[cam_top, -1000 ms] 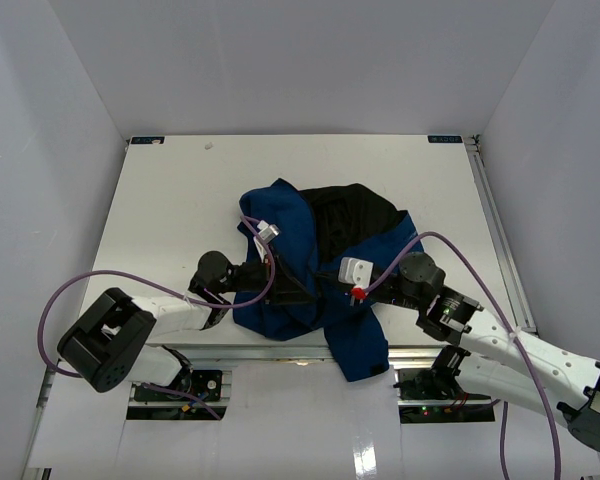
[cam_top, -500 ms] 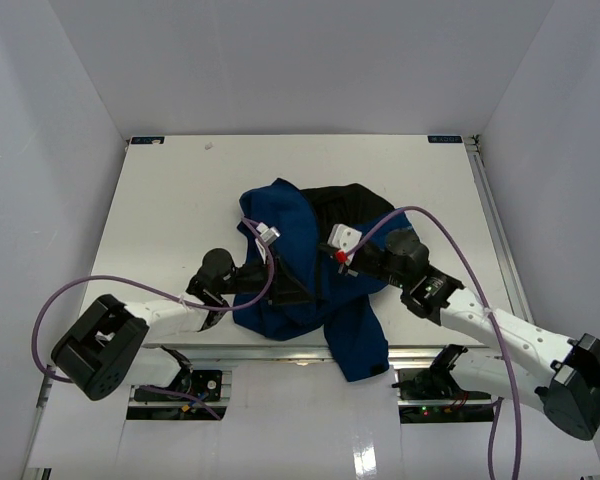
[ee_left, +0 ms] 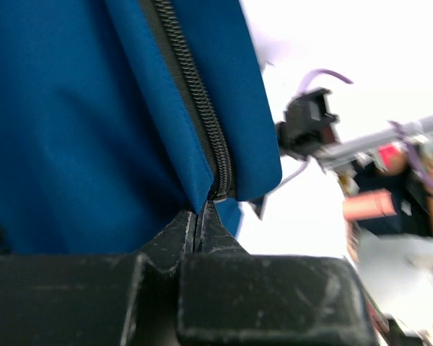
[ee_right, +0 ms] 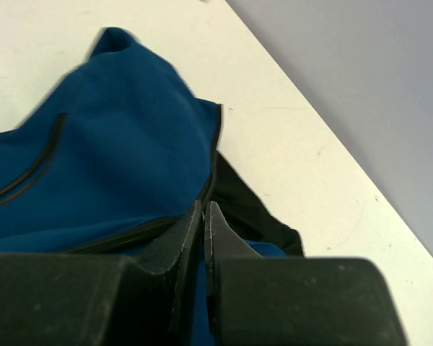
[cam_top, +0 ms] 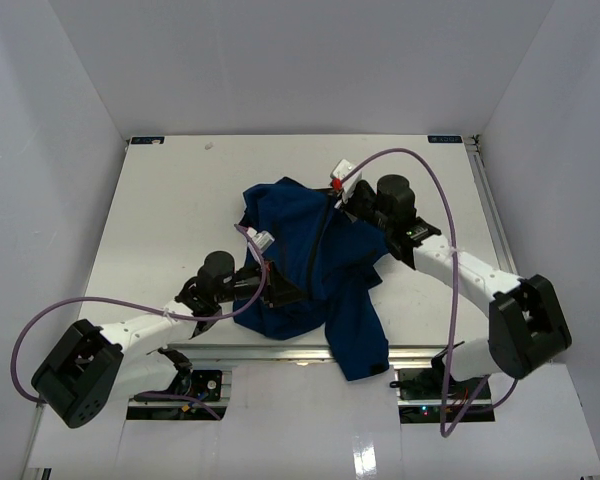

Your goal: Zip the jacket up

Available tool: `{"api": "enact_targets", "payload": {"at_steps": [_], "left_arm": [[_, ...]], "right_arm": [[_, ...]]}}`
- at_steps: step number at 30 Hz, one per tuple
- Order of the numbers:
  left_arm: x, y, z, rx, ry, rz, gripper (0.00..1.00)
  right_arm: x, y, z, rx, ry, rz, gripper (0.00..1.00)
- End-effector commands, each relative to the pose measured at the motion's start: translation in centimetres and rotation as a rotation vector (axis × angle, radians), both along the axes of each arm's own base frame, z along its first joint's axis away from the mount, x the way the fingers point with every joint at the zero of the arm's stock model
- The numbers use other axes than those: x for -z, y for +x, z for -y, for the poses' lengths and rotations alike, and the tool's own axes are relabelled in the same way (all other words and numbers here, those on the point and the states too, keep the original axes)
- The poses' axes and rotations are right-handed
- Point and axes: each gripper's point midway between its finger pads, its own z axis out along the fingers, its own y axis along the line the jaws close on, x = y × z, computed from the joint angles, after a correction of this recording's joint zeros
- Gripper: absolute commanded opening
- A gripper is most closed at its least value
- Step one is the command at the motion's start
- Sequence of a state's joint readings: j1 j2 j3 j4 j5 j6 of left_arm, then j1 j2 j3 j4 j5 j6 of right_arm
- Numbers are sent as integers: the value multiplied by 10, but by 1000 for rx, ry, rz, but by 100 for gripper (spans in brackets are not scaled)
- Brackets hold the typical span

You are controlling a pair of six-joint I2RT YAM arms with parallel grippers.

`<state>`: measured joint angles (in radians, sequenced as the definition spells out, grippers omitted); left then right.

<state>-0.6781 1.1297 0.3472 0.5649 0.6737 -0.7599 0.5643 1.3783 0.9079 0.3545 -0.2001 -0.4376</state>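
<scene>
The royal-blue jacket [cam_top: 285, 240] lies bunched in the middle of the white table [cam_top: 170, 200]. Its dark zipper [cam_top: 318, 245] runs as a closed line from the near hem to the far end. My left gripper [cam_top: 283, 292] is shut on the near hem at the zipper's lower end. In the left wrist view the closed zipper teeth [ee_left: 195, 108] run up from the fingertips [ee_left: 187, 220]. My right gripper [cam_top: 333, 203] is at the jacket's far end, shut on the zipper's pull. Black lining [ee_right: 252, 209] shows beside its fingers [ee_right: 218, 220].
One blue sleeve [cam_top: 358, 345] hangs over the table's near edge between the arm bases. White walls enclose the table on the left, back and right. Purple cables [cam_top: 420, 160] loop above both arms.
My right gripper has moved from the jacket's near part up to its far end along the zipper. The black lining that lay open is now covered by blue fabric. My left gripper has moved down a little.
</scene>
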Motion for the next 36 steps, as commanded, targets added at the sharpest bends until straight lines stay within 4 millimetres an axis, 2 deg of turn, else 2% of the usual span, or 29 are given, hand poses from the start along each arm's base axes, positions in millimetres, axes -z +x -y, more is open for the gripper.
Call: {"api": "enact_targets", "payload": {"at_steps": [1,2,5,11,15,16,18,20,22,28,31,36], "left_arm": [[40,-16,-13,-5,130,-49,0],[43,-14,-14,-18,139,-46,0],[45,-19,-15,-5,124,-47,0],[51,-14,-23,-76,144,-33,0],[54,-12,-28,-104,161,-15,0],[55,-11,-28,-109,163,-12,0],[54,-12,-29,-116,153,-7,0],[52,-12,-30,-123,141,-2,0],[51,-13,-31,-126,136,2,0],[36,-12,-36,-148,113,74,0],[34,-18,-36,-121,102,86,0],[44,-34,-35,-47,106,73,0]], "right_arm": [[-89,87,52,254,114,258,8],[-86,100,55,269,111,259,8],[-94,125,61,291,130,286,8],[-122,191,80,371,181,351,8],[-152,224,86,399,212,425,8],[-150,232,88,408,211,424,8],[-180,241,95,419,235,474,8],[-202,248,94,414,257,519,8],[-208,257,98,419,262,538,8],[-252,260,114,442,277,652,8],[-258,259,121,448,283,662,8],[-248,259,128,453,290,637,8]]}}
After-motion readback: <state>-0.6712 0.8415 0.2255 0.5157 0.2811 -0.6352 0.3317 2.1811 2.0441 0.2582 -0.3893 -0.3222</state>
